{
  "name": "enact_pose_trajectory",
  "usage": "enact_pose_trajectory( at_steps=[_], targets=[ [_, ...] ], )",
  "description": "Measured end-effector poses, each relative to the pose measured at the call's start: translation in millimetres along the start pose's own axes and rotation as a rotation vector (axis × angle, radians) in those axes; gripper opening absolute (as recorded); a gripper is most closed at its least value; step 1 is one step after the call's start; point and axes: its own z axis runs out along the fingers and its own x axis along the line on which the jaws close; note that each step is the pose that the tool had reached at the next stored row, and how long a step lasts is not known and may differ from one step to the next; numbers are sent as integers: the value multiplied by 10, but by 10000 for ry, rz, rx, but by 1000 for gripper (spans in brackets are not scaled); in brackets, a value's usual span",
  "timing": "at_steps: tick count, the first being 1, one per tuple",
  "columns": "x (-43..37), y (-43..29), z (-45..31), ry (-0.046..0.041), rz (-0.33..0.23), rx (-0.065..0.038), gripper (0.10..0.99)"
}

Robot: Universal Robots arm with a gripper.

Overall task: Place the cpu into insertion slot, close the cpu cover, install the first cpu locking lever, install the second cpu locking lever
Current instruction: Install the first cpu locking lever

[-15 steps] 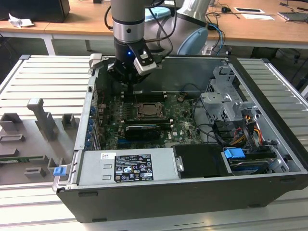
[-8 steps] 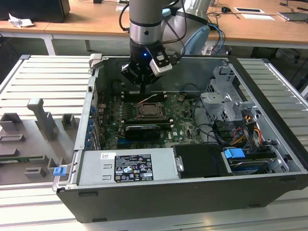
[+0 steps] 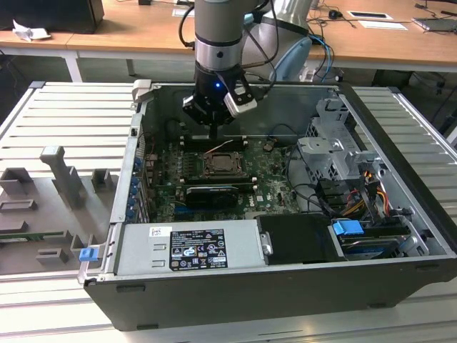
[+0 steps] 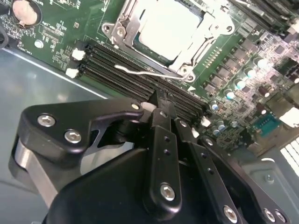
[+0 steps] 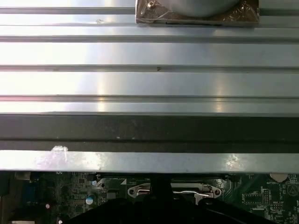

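Here, a single robot arm reaches into an open dark-grey computer case (image 3: 285, 279), its black two-fingered gripper (image 4: 161, 99) poised low over the green motherboard (image 4: 56, 37). The fingers (image 4: 161, 119) are pressed together with nothing between them, their joined tip hanging above the long black memory slots (image 4: 105, 70), just beside the socket.

The small pale silver-beige square cpu (image 4: 170, 28) lies flat in the square, metal-rimmed insertion slot (image 3: 218, 166). The thin silvery cut-out frame of the cpu cover (image 4: 122, 23) is folded down around it. A thin silvery wire locking lever (image 4: 140, 72) runs along the socket edge nearest the gripper and appears unlatched, standing a little proud of the board. In the exterior view a pale wire rises at the same side of the socket.

By the look of it, the step in hand is the first locking lever. Doing it well would mean:
- meeting the wire with the closed fingertip near its free end
- pressing straight down, not dragging across the memory slots
- easing the wire sideways under its retaining hook

The push is best kept light and steady, since the wire is springy and could slip off a narrow tip. The cover should sit flat on the chip before any load goes onto the lever.
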Motion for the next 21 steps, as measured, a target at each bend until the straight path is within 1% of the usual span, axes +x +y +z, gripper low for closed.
enact_pose_trajectory(
  at_steps=[2,5,10,15,21],
  targets=[
    [-15,-3,26,-25,-40,3,106],
    [-48,-5,45,-38,-40,3,106],
    [-125,-9,85,-40,-40,2,106],
    [-156,-13,134,-39,-40,4,106],
    [-207,-16,172,-40,-39,9,106]
  ],
)
